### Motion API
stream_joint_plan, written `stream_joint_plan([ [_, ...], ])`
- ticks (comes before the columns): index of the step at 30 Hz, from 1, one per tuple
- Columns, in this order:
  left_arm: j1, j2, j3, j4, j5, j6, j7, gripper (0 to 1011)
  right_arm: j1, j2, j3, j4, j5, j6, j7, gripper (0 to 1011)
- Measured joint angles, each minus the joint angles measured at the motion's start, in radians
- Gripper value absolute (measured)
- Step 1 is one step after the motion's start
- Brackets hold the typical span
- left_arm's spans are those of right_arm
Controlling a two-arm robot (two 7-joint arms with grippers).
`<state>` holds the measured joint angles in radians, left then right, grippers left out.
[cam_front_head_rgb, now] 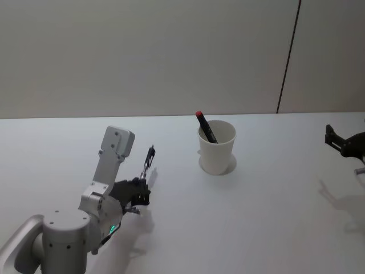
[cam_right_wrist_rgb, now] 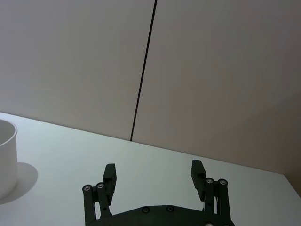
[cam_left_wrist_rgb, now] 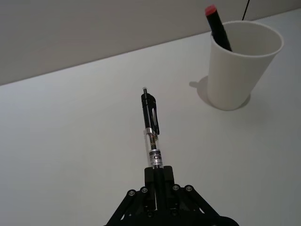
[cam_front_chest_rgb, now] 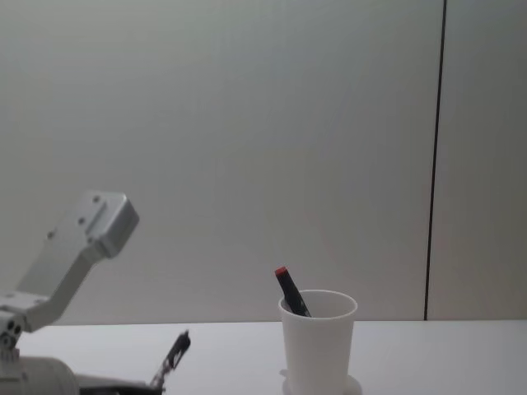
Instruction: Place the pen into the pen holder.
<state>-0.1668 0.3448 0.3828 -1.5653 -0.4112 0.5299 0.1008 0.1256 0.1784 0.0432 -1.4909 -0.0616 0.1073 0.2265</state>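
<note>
**Q.** Which step is shown?

**A.** Carry, as judged from the layout. The left gripper [cam_left_wrist_rgb: 159,176] has the pen [cam_left_wrist_rgb: 151,127] in hand. Its fingers [cam_left_wrist_rgb: 167,181] pinch the clear lower barrel, and the clip end projects out past the fingertips, tilted upward. The pen appears to be held clear of the tabletop [cam_front_head_rgb: 274,217], and it has not yet reached the pen holder [cam_front_head_rgb: 219,157].

**Q.** Where does the pen holder stand relative to those fingers?

**A.** Beyond the fingertips and off toward the robot's right, well apart from the pen. It stands upright on the tabletop. A red-capped marker [cam_front_head_rgb: 205,127] already leans inside it, against the rim on the side nearer the left fingers.

**Q.** What does the next move call for?

**A.** Probably a lift and a traverse to bring the pen over the open mouth. The pen would then be tipped closer to vertical, so that its free end enters first. The clear part of the mouth lies on the far side of the marker, so the approach should favour that side before the fingers part.

**Q.** How does the pen look?

**A.** It is a slim click pen. The upper body and clip are black, the lower section is transparent with a printed band, and a small button caps the free end.

**Q.** And the other arm?

**A.** The right gripper [cam_right_wrist_rgb: 153,169] is parked far to the right of the pen holder. Its fingers are spread and hold nothing.
</note>
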Motion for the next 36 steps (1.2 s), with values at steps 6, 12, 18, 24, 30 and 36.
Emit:
stream_joint_plan([
  [6, 0.01, 0.011, -0.002, -0.019, 0.031, -0.076, -0.027, 124, 0.0, 0.0, 0.0, 0.0, 0.0, 0.0, 0.0, 1001],
  [12, 0.015, 0.023, -0.004, -0.027, 0.06, -0.154, -0.079, 124, 0.0, 0.0, 0.0, 0.0, 0.0, 0.0, 0.0, 1001],
  [18, 0.016, 0.036, -0.007, -0.029, 0.092, -0.252, -0.158, 124, 0.0, 0.0, 0.0, 0.0, 0.0, 0.0, 0.0, 1001],
  [24, 0.01, 0.043, -0.009, -0.024, 0.109, -0.33, -0.236, 124, 0.0, 0.0, 0.0, 0.0, 0.0, 0.0, 0.0, 1001],
  [30, -0.006, 0.045, -0.012, -0.003, 0.12, -0.427, -0.336, 124, 0.0, 0.0, 0.0, 0.0, 0.0, 0.0, 0.0, 1001],
  [36, -0.024, 0.04, -0.013, 0.019, 0.121, -0.492, -0.418, 124, 0.0, 0.0, 0.0, 0.0, 0.0, 0.0, 0.0, 1001],
])
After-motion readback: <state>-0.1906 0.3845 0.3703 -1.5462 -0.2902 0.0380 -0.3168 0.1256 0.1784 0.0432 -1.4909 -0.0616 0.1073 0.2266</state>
